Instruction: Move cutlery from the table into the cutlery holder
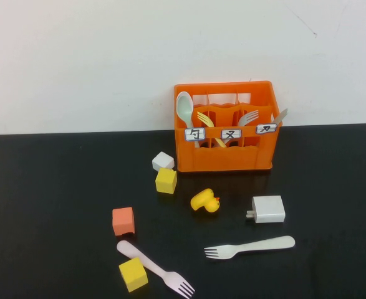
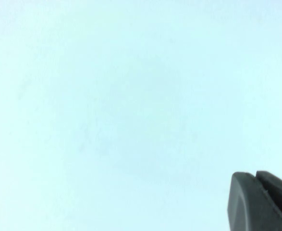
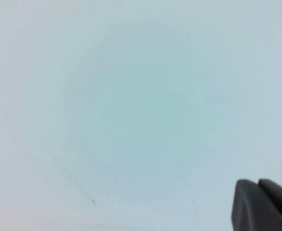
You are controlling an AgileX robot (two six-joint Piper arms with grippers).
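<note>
Lying near table [image 1: 39, 187] front edge: pink fork [image 1: 154, 268], white fork [image 1: 250, 247]
Holder [image 1: 226, 159]: far edge
Left gripper [image 2: 258, 202]: closed, wrist view only, facing wall
Right gripper [image 3: 261, 204]: likewise closed

High view: bright, even, diffuse light. Pale wall [image 1: 108, 56] evenly lit, no hot spots. Matte black desk [image 1: 45, 187] shows faint soft reflections beneath the orange cutlery holder [image 1: 226, 156] and the white adapter block [image 1: 269, 209]; shadows short, soft, hard to separate from the dark surface. Focus moderately sharp; fine edges such as the white fork [image 1: 251, 247] tines slightly soft. Colours saturated. No marked edge distortion.

Left wrist view: washed-out, pale cyan field, nearly featureless; dark corner shape blurred.

Right wrist view: pale grey-green field, mild vignette-like darker centre, faint scratch marks; dark corner shape out of focus.
</note>
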